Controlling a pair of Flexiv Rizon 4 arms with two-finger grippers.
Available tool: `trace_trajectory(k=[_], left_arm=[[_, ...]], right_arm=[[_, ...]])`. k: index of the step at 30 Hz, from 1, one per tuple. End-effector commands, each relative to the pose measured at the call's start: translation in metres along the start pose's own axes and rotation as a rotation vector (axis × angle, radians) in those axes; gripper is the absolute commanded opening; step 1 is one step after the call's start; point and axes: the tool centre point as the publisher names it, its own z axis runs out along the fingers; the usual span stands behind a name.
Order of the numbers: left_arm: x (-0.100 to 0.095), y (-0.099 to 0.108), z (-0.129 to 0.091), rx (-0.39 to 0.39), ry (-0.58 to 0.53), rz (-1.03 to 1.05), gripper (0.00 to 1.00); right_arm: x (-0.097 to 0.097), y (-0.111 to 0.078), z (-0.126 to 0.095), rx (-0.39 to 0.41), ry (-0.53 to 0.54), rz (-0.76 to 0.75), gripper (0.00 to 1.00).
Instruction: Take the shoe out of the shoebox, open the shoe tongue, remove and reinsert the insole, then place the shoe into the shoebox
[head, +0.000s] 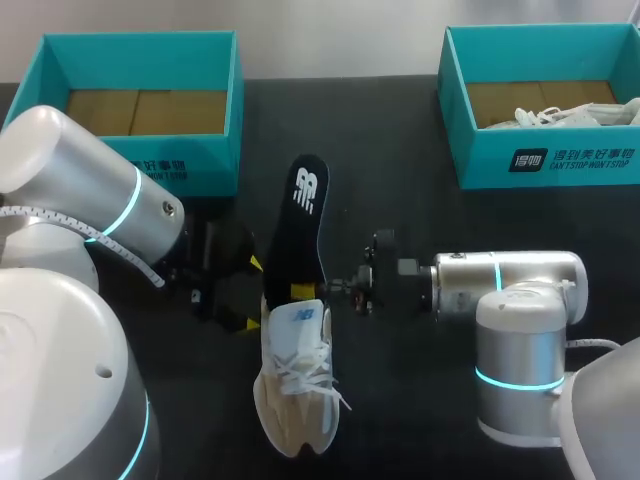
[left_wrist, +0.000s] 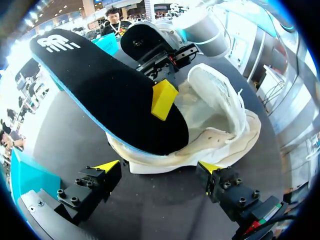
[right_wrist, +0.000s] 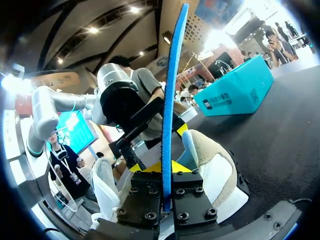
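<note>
Open worktop between the left shoebox and the right shoebox, beyond the upright insole. No way into the shoe from above: mouth filled by the insole, pinched on edge in the right claw from the right flank. Left flank at the heel end closed off by the left claw, fingers spread wide. Open worktop around the toe.

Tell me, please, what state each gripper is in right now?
Left gripper: open, its fingers both off the left side of the shoe heel.
Right gripper: shut on the insole.
</note>
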Motion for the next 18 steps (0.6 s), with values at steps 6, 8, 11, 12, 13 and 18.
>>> trace_trajectory(k=[6, 8, 11, 12, 13, 18], left_arm=[[0.001, 0.000, -0.001, 0.000, 0.000, 0.001, 1.00], [0.001, 0.000, -0.001, 0.000, 0.000, 0.001, 1.00], [0.001, 0.000, -0.001, 0.000, 0.000, 0.001, 1.00], [0.001, 0.000, -0.001, 0.000, 0.000, 0.001, 1.00], [0.001, 0.000, -0.001, 0.000, 0.000, 0.001, 1.00], [0.001, 0.000, -0.001, 0.000, 0.000, 0.001, 1.00]], right_arm=[[0.002, -0.019, 0.008, 0.098, -0.009, 0.050, 0.00], [0.003, -0.022, 0.008, 0.107, -0.009, 0.059, 0.00], [0.003, -0.028, 0.008, 0.116, -0.016, 0.072, 0.00], [0.004, -0.030, 0.007, 0.116, -0.017, 0.073, 0.00], [0.005, -0.031, 0.007, 0.118, -0.019, 0.073, 0.00], [0.008, -0.034, 0.008, 0.131, -0.030, 0.077, 0.00]])
